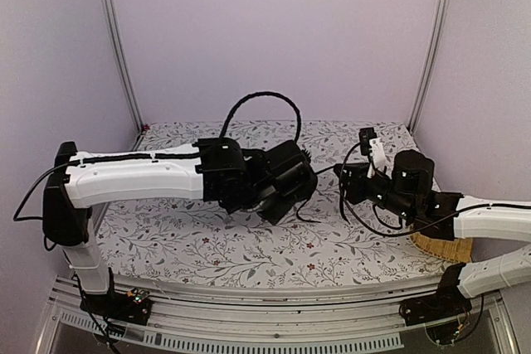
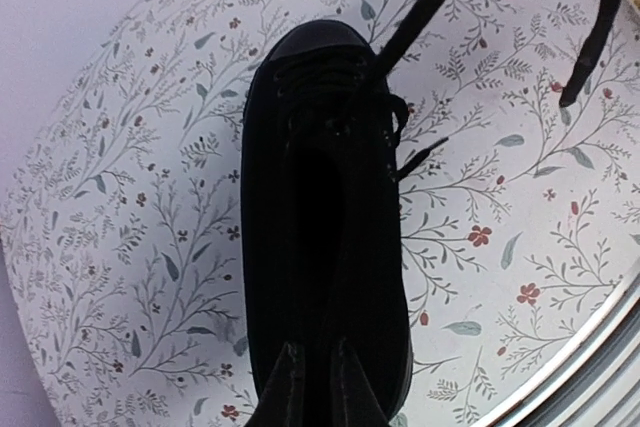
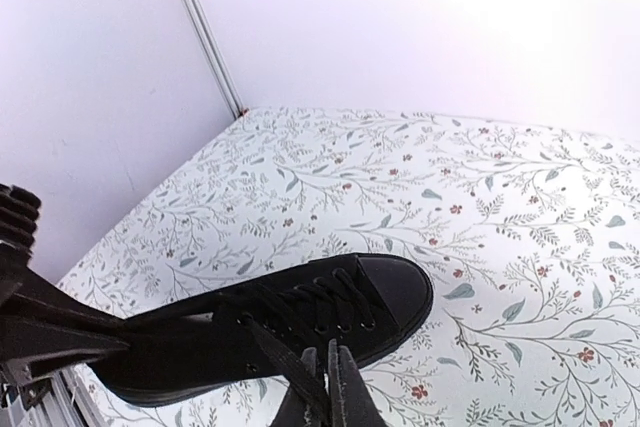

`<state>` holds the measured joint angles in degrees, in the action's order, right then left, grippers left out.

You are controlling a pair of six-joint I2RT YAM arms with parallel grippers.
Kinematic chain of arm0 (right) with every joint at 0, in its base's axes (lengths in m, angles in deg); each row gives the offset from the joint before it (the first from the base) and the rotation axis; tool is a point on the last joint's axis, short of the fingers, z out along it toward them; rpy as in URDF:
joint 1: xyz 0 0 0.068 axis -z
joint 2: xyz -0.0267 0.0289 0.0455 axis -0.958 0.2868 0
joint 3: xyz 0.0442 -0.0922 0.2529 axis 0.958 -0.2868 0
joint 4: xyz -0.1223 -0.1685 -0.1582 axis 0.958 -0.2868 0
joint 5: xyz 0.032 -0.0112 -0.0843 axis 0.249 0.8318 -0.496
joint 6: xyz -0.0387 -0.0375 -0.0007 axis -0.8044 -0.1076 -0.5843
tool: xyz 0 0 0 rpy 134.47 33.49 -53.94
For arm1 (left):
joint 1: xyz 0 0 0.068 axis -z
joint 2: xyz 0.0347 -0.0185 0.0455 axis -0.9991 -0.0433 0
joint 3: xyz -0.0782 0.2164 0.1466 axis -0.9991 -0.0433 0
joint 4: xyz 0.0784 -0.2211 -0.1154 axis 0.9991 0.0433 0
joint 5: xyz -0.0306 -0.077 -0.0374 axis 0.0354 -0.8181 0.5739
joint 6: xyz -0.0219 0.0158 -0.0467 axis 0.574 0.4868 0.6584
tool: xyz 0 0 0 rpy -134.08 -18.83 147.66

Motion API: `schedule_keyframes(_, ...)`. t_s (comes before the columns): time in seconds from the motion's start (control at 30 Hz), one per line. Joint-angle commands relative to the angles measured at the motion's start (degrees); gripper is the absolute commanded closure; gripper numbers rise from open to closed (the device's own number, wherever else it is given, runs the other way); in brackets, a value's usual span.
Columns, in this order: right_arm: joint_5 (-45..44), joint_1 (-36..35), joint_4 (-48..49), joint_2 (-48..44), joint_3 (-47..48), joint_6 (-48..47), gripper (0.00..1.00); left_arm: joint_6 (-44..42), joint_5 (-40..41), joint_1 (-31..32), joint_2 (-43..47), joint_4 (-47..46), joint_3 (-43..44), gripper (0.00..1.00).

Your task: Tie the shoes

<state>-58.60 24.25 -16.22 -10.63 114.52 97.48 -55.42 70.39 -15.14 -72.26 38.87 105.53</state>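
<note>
The right tool (image 3: 322,387) pinches a thin black lace (image 3: 275,352) of the all-black low-top shoe (image 3: 380,292); draw it toward three o'clock. I cannot tell the left tool's (image 2: 312,387) grip.

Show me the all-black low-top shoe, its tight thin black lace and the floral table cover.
all-black low-top shoe (image 3: 395,287): right wrist view, on the rounded toe cap.
thin black lace (image 2: 425,7): left wrist view, on the taut stretch past the toe.
floral table cover (image 1: 207,246): top external view, on a bare part near the front.
</note>
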Motion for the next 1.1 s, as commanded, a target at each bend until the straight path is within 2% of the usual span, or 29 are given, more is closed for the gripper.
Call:
schedule_keyframes(0.0,1.74,-0.18,-7.31,3.52,3.59,-2.02,0.98,11.48,-5.86,0.64,3.07,-16.24,-9.54,1.0)
schedule_keyframes(0.1,4.83,-0.22,-7.4,6.95,3.31,-0.68,0.98,14.72,-11.34,0.62,5.47,-25.49,-17.82,1.0)
schedule_keyframes(0.2,7.72,-0.17,-8.67,8.45,2.63,2.0,0.98,18.88,-13.51,0.84,7.29,-29.32,-23.96,1.0)
schedule_keyframes(0.4,14.88,-0.47,-9.74,7.91,-0.56,8.16,0.98,22.12,-0.28,3.94,11.15,-23.9,-29.45,1.0)
schedule_keyframes(0.6,16.34,-3.18,-10.98,10.34,2.76,9.84,0.98,16.86,11.68,3.36,17.78,-20.23,-29.31,1.0)
schedule_keyframes(0.67,15.92,-3.71,-11.02,11.78,4.25,10.28,0.98,13.61,11.94,2.45,19.54,-20.83,-28.97,1.0)
schedule_keyframes(0.83,11.47,-3.76,-9.44,12.55,3.53,12.57,0.98,2.58,5.02,2.34,20.15,-27.8,-25.1,1.0)
schedule_keyframes(0.93,9.56,-3.73,-6.95,11.21,0.43,13.83,0.97,-3.56,2.13,3.14,15.74,-30.67,-17.94,1.0)
schedule_keyframes(1.07,5.81,-3.74,-9.82,6.88,-2.02,15.28,0.97,-7.59,-0.15,3.61,8.88,-31.12,-4.86,1.0)
